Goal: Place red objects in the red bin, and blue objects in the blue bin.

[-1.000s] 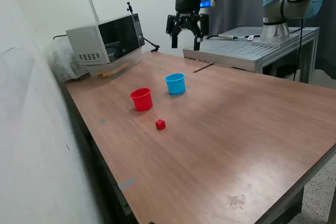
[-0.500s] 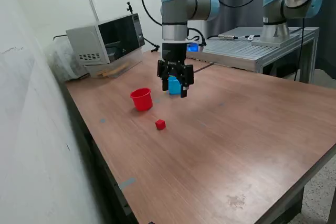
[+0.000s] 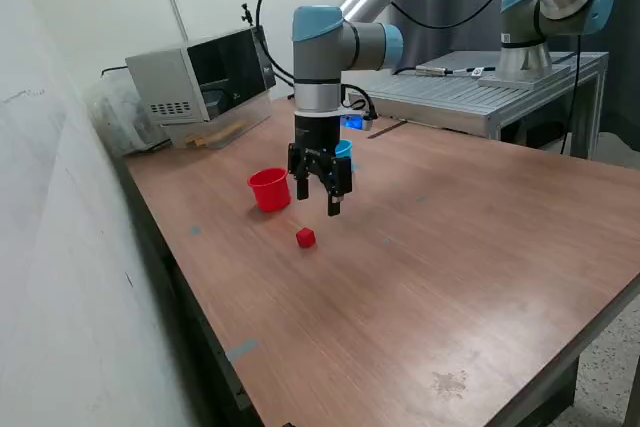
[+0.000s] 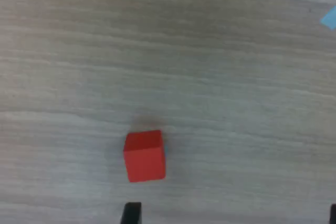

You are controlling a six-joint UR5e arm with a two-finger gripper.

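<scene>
One small red cube (image 3: 306, 237) lies on the wooden table; it also shows in the wrist view (image 4: 145, 156). My gripper (image 3: 316, 196) hangs open and empty just above and slightly behind the cube, fingers pointing down. Two dark fingertips show at the edge of the wrist view, one close to the cube. The red cup (image 3: 269, 189) stands upright at the exterior view's left of the gripper. The light-blue cup (image 3: 343, 150) is mostly hidden behind the gripper. No blue cubes are in view.
A microwave-like box (image 3: 200, 74) stands at the table's back, exterior view's left. A metal stand (image 3: 480, 97) with a second arm (image 3: 545, 7) is at the back right. A bit of blue tape (image 4: 329, 18) lies on the table.
The arm has swung down from high up to low over the table, ending just above the red cube. The gripper stayed open. The cube and cups have not moved.
</scene>
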